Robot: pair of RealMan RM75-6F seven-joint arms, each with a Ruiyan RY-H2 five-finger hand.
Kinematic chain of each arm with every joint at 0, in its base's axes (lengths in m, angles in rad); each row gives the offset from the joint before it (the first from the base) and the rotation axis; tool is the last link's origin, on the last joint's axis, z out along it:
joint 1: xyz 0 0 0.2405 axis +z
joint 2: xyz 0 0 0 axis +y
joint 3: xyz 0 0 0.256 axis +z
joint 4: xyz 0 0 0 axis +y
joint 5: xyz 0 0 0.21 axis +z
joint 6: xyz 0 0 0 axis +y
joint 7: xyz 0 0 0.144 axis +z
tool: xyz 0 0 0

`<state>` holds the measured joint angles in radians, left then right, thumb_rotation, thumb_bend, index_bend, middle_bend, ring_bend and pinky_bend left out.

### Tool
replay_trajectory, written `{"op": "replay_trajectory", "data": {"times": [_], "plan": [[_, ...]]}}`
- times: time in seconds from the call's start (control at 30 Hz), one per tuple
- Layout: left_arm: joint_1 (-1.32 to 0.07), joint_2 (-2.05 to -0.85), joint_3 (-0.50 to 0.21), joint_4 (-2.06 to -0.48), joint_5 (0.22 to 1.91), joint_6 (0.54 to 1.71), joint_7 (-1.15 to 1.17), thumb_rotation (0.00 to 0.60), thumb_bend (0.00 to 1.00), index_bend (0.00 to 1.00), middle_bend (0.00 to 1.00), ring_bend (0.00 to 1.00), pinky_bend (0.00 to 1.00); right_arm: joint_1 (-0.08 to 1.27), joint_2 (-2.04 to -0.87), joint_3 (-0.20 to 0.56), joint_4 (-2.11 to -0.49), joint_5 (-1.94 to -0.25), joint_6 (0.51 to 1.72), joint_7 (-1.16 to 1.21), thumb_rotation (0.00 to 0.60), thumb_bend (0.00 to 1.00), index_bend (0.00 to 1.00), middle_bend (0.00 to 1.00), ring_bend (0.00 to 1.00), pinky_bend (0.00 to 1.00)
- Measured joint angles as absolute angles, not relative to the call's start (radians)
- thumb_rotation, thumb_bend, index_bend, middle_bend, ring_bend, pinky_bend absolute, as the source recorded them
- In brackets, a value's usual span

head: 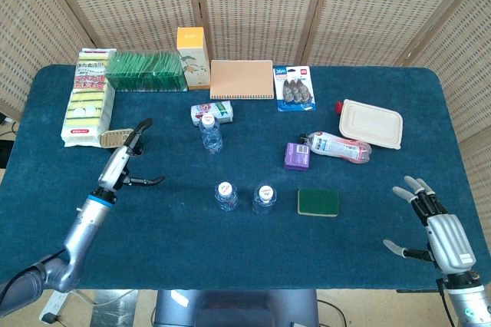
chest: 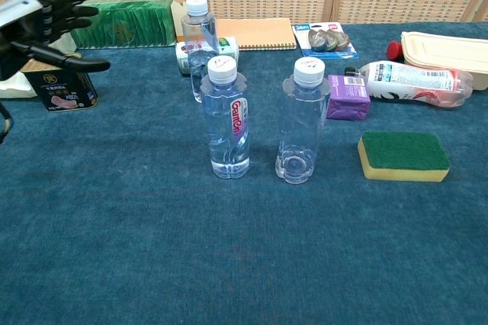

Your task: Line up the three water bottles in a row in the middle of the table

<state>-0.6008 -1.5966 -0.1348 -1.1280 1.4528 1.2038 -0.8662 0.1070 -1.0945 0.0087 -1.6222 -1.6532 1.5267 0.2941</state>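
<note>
Two clear water bottles stand upright side by side near the table's middle: the left bottle [head: 225, 196] [chest: 226, 123] with a red label and the right bottle [head: 264, 199] [chest: 300, 124]. A third bottle [head: 210, 133] [chest: 199, 47] stands upright further back. My left hand [head: 127, 156] [chest: 47, 20] hovers open, fingers spread, well to the left of the bottles, holding nothing. My right hand [head: 436, 223] is open at the table's front right edge, far from the bottles and seen only in the head view.
A green sponge [head: 318, 202] lies right of the bottle pair. A purple box [head: 296, 156] and a lying bottle with a dark cap [head: 339, 146] sit behind it. A tin can [head: 116, 140] stands near my left hand. Boxes, a notebook [head: 242, 79] and a lidded container [head: 371, 123] line the back.
</note>
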Motion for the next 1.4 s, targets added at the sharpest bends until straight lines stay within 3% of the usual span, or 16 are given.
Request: {"op": "replay_trajectory", "data": {"times": [0.5, 0.87, 1.03, 1.17, 1.27, 1.4], "plan": [[-0.784, -1.755, -0.264, -0.982, 1.354, 0.969, -0.943, 0.6, 0.09, 0.0, 0.0, 0.0, 0.0, 0.081, -1.143, 0.055, -1.588, -1.619, 1.606, 0.128, 0.518, 0.0, 0.13, 0.01, 0.0, 0.07], [-0.841, -1.822, -0.303, -0.928, 1.316, 0.901, -0.952, 0.6, 0.09, 0.0, 0.0, 0.0, 0.01, 0.077, -1.14, 0.058, -1.605, -1.612, 1.596, 0.119, 0.524, 0.0, 0.12, 0.0, 0.0, 0.06], [-0.867, -1.851, -0.322, -0.901, 1.299, 0.87, -0.958, 0.6, 0.14, 0.0, 0.0, 0.0, 0.01, 0.077, -1.135, 0.058, -1.606, -1.614, 1.595, 0.134, 0.522, 0.0, 0.12, 0.0, 0.0, 0.06], [-0.892, -1.891, -0.344, -0.856, 1.281, 0.855, -0.958, 0.6, 0.26, 0.0, 0.0, 0.0, 0.07, 0.075, -1.129, 0.059, -1.608, -1.611, 1.597, 0.149, 0.523, 0.0, 0.12, 0.0, 0.0, 0.06], [-0.902, -1.922, -0.365, -0.825, 1.259, 0.859, -0.947, 0.6, 0.36, 0.01, 0.09, 0.06, 0.21, 0.074, -1.125, 0.06, -1.608, -1.608, 1.596, 0.165, 0.518, 0.0, 0.12, 0.0, 0.0, 0.06], [-0.913, -1.957, -0.384, -0.786, 1.222, 0.85, -0.902, 0.6, 0.44, 0.23, 0.31, 0.2, 0.34, 0.075, -1.119, 0.061, -1.605, -1.607, 1.59, 0.192, 0.523, 0.0, 0.12, 0.0, 0.0, 0.06]]}}
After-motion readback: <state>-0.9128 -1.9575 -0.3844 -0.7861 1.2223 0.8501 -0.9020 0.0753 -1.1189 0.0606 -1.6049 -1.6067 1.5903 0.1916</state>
